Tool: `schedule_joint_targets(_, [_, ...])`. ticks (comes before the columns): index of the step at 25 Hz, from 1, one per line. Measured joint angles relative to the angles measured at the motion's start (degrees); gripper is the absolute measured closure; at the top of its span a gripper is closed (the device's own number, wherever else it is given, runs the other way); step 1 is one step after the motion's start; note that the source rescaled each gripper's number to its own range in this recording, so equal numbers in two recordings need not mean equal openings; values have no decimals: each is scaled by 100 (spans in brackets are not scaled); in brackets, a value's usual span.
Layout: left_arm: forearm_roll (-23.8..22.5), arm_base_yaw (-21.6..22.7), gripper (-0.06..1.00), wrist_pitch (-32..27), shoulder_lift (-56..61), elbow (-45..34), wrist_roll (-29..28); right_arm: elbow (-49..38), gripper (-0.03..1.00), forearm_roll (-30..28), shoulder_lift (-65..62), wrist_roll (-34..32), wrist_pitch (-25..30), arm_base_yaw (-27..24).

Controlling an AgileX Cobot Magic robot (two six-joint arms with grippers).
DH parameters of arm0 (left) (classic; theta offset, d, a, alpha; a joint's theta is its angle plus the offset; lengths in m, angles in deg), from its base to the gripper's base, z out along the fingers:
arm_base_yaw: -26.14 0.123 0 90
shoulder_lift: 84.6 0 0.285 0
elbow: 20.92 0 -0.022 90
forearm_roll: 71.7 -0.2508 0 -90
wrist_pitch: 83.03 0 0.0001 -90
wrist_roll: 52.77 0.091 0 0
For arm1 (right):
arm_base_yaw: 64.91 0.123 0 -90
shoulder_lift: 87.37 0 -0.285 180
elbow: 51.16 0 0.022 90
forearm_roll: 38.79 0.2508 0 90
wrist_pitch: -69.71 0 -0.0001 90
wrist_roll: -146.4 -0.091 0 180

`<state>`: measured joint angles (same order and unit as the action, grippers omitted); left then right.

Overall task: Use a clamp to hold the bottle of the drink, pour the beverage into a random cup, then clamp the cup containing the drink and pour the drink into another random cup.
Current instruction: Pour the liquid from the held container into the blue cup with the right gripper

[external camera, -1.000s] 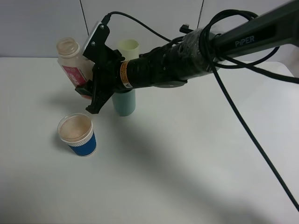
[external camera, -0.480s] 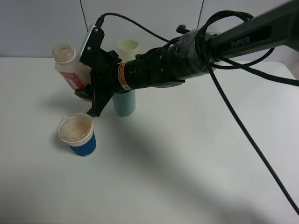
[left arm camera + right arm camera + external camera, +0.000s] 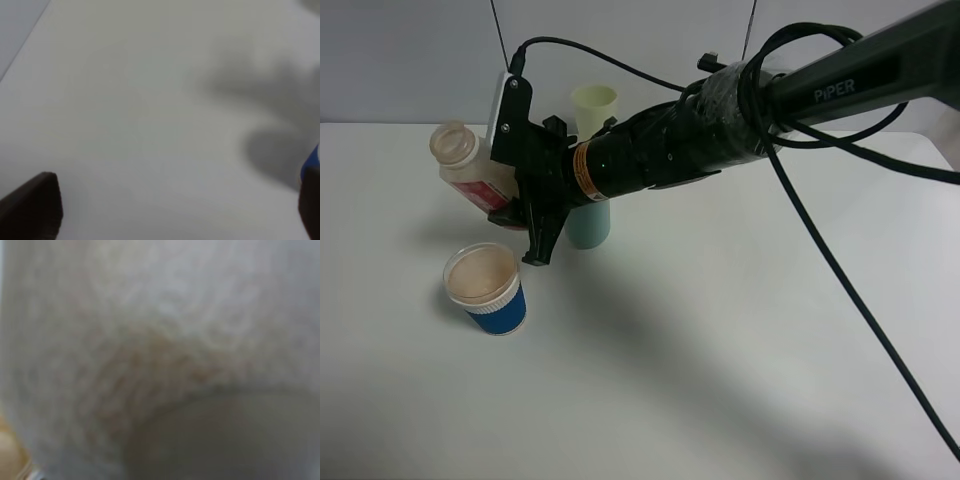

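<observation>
My right gripper [image 3: 520,182] is clamped on the bottle [image 3: 470,168], gripping it low on the body by the pink-red label. The bottle is lifted off the table [image 3: 740,360] and tipped, its wide neck leaning away from my wrist with the mouth higher than the base. My right wrist camera shows only a pale blur, so I judge the grip from the high view.

Just below the gripper stands the blue-and-white cup [image 3: 486,291], upright and apart from the bottle. I see no stream, and I cannot tell whether the tan inside is drink or lining. The teal tumbler [image 3: 588,224] is tucked just behind my wrist, half hidden, and the pale yellow-green tumbler [image 3: 594,104] stands beyond that. My left gripper [image 3: 170,206] hangs with its jaws wide apart and nothing between them, well clear of the work.

I take this as the first pour, begun but not delivered. Next, I think, I should bring the mouth over the blue-and-white cup and roll my wrist further, slowly, so the drink lands inside and my forearm does not nudge the teal tumbler
</observation>
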<state>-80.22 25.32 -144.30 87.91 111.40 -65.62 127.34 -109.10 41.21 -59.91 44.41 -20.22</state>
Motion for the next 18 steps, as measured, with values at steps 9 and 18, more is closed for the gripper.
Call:
schedule_joint_targets(9, [0,0,6,0,0,0,0,0,95,-784,0,-443,-5,0])
schedule_joint_targets(18, [0,0,6,0,0,0,0,0,95,-1342,0,-445,8,0])
